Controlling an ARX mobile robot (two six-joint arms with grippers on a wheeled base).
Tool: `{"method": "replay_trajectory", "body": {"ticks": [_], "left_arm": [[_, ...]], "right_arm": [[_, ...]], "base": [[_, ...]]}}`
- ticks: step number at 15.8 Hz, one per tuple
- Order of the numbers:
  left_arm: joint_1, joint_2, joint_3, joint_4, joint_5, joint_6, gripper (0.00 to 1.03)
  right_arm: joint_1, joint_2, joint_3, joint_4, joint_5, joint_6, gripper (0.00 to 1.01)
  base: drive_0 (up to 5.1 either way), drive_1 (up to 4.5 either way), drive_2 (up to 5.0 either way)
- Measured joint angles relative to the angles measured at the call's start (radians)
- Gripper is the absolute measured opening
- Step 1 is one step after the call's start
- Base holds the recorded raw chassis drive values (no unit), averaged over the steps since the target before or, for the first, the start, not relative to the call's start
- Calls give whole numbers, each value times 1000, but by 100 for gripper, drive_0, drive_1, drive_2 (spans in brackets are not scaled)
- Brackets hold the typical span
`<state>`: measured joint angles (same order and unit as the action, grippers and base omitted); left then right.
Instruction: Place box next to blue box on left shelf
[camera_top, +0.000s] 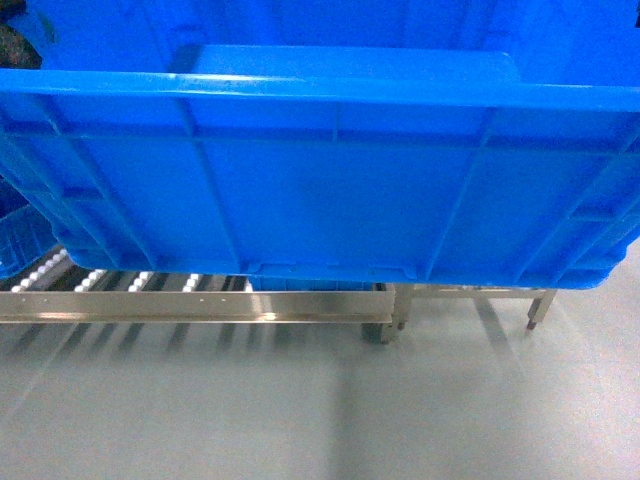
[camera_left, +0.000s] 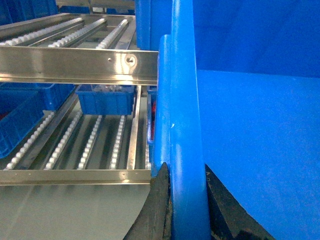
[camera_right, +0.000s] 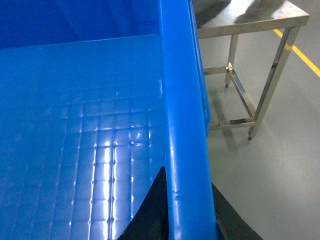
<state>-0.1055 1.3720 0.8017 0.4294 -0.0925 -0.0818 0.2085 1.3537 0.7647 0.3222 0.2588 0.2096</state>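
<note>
Filling the upper part of the head view, the box (camera_top: 320, 190) hangs above the grey floor (camera_top: 300, 410). Left gripper (camera_left: 186, 200) is clamped on its rim at the bottom of the left wrist frame, right gripper (camera_right: 186, 210) likewise. At lower left, the left shelf (camera_top: 190, 300) shows white rollers, with a steel table (camera_right: 250, 60) at right.

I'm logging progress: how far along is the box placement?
Done: both pincers, left and right, clamp the box by its rims. In hand: carrying it before the left shelf. Left: setting it on the rollers beside the blue box.
</note>
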Motion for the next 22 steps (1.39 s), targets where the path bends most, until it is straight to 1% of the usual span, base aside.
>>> {"method": "replay_trajectory", "body": {"ticks": [22], "left_arm": [[0, 0, 0, -2, 0, 0, 9]], "right_arm": [[0, 0, -2, 0, 0, 1, 8]], "base": [[-496, 240, 240]]}}
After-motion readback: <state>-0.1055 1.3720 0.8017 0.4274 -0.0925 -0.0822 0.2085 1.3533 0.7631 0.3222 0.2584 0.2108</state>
